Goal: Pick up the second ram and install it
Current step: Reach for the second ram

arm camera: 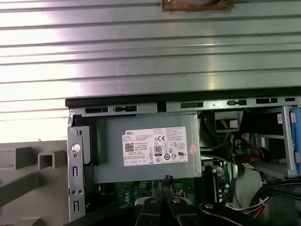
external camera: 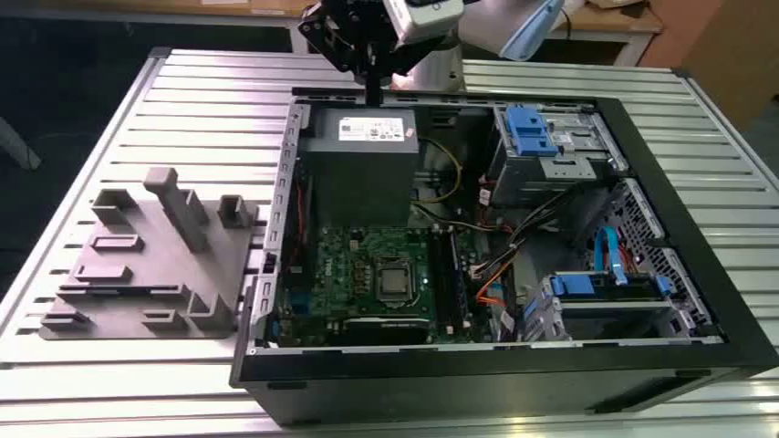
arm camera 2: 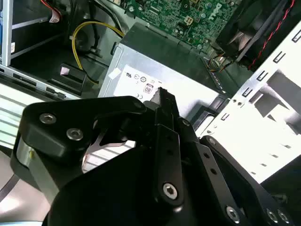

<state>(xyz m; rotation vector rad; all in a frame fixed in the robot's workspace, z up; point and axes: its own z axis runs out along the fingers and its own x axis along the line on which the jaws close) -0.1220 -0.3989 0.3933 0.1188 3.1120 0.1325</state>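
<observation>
The claw's fingers, slim and dark, hanging with their long axis upright, free ends pointing down at the power supply [external camera: 361, 151]. Claw shut on nothing, black fingers [arm camera 2: 167, 141] pressed together. In both wrist views, just the closed dark fingertips, aimed at the grey labelled top of the power supply, apart from it and not touching. Open case [external camera: 742, 319] around the supply, green motherboard [external camera: 365, 260] lower in the exterior view. Grey holder [external camera: 146, 265] on the ribbed table [external camera: 207, 100], at the exterior view's left of the case.
</observation>
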